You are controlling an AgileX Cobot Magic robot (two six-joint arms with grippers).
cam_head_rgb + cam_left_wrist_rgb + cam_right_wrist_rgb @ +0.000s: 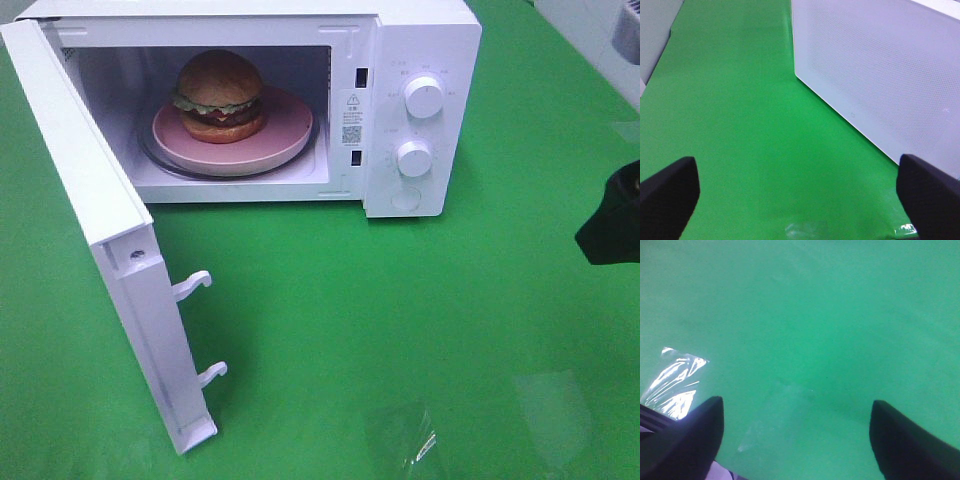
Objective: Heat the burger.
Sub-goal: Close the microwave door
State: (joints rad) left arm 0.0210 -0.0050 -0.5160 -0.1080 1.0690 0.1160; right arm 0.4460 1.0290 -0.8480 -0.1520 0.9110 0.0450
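Burger with glossy golden-brown bun sits on a shallow pink plate inside the white microwave, its door standing open; left gripper and right gripper hang above the green tabletop, jaws spread, holding nothing

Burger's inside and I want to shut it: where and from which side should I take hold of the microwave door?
Probably best: take the door at its free edge, above the two latch hooks, with the open left pincer coming from the left onto its outer face. The door stands swung wide, so that thin edge is exposed.
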